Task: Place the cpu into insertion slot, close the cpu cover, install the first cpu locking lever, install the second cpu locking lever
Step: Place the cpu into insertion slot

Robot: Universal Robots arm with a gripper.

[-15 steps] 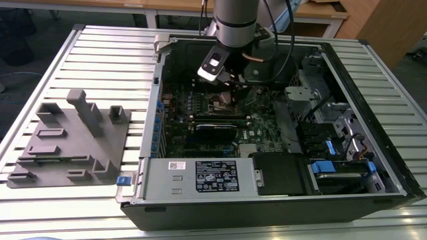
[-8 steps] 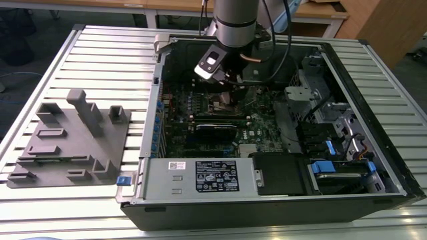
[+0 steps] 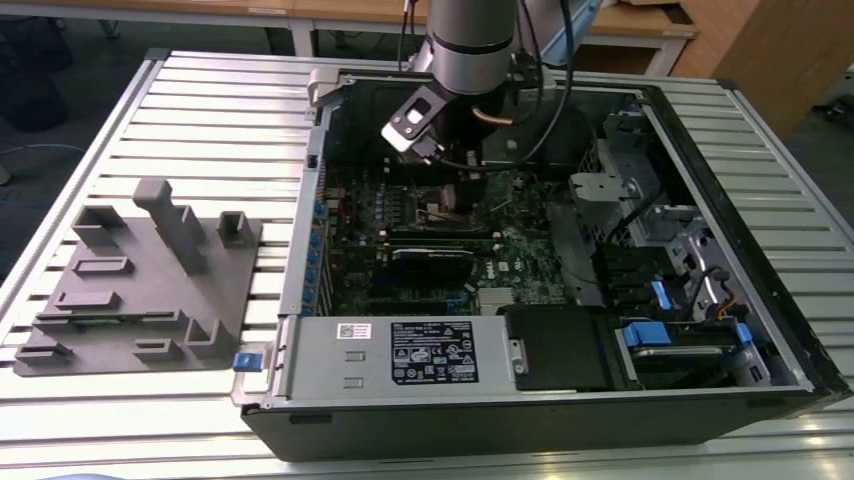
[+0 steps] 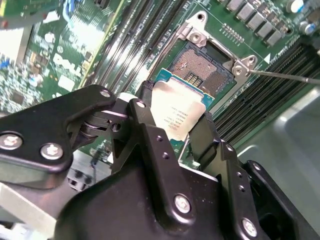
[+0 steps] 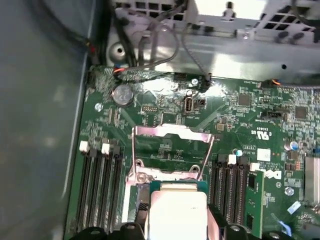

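1. We find the cpu point(image 4: 176, 107) clamped by two opposite edges between the black fingers point(image 4: 150, 134) of the gripper point(image 4: 175, 122), which is closed to the chip's width.
2. The cpu hangs over the near edge of the insertion slot point(image 4: 200, 72). We cannot tell if they touch.
3. In the first wrist view the cpu cover point(image 5: 172, 132) stands open, tilted up beyond the slot.
4. Memory slots point(image 5: 100, 190) flank the socket.
5. In the exterior view the arm point(image 3: 470, 40) reaches into the open computer case point(image 3: 561, 425) on the slatted table point(image 3: 200, 120).
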